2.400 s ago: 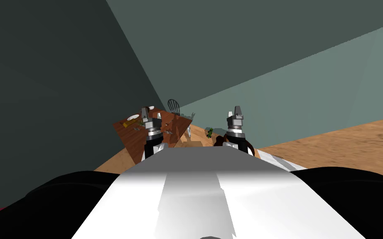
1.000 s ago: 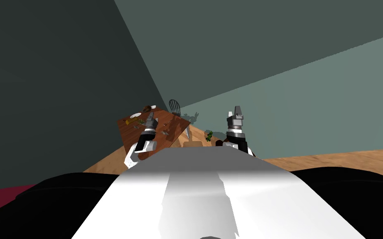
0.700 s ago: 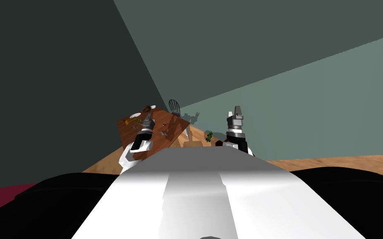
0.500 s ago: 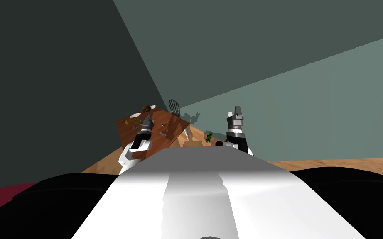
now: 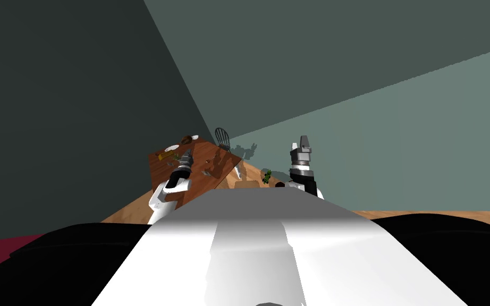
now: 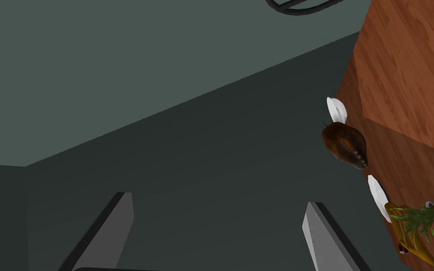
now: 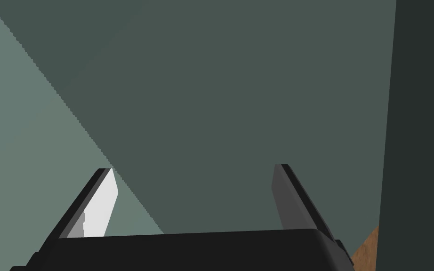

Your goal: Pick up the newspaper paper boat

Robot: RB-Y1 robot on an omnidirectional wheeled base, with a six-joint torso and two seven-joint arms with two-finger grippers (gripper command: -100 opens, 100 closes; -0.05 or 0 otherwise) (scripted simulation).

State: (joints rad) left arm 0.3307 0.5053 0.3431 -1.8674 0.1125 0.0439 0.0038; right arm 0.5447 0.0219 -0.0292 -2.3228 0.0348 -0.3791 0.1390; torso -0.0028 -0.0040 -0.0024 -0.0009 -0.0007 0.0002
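- your left gripper (image 5: 187, 154) hangs over the wooden table (image 5: 212, 178), fingers spread wide.
- your right gripper (image 5: 303, 140) is raised off to the table's side, jaws spread as well.
- paper boat: can't say for sure, a small grey shape (image 5: 205, 171) on the table just beside the left gripper may be it.
- table's far edge: two white plates (image 6: 336, 110) with a brown lump (image 6: 345, 143) between them, potted plant (image 6: 418, 219) nearby.

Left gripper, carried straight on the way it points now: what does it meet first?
Probably the dark grey-green wall: the open left gripper frames nothing else. The wooden table lies off to one side of that line. Depth is unclear.
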